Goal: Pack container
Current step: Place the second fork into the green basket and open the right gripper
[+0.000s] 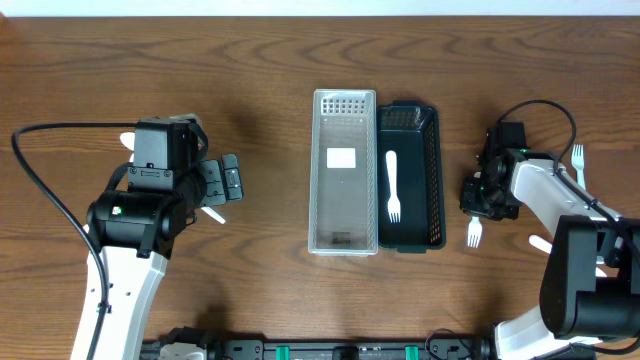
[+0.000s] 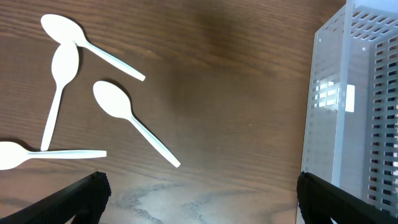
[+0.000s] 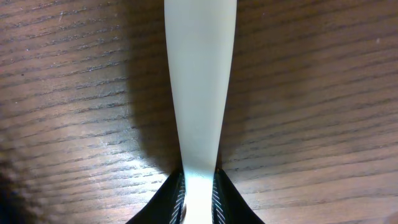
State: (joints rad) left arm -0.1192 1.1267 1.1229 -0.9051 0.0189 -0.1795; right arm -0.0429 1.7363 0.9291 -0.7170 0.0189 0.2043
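A clear plastic bin (image 1: 343, 172) and a black bin (image 1: 410, 176) stand side by side mid-table. One white fork (image 1: 393, 187) lies in the black bin. My right gripper (image 1: 482, 200) is shut on a white fork (image 1: 474, 233) right of the black bin; its handle (image 3: 198, 93) fills the right wrist view, pinched between the fingertips (image 3: 198, 196). My left gripper (image 1: 228, 182) is open and empty at the left. Several white spoons (image 2: 118, 106) lie on the table ahead of it, and the clear bin's wall (image 2: 348, 106) shows at the right.
Another white fork (image 1: 578, 160) and a further white utensil (image 1: 540, 243) lie at the far right by the right arm. Bare wooden table lies between the left gripper and the clear bin.
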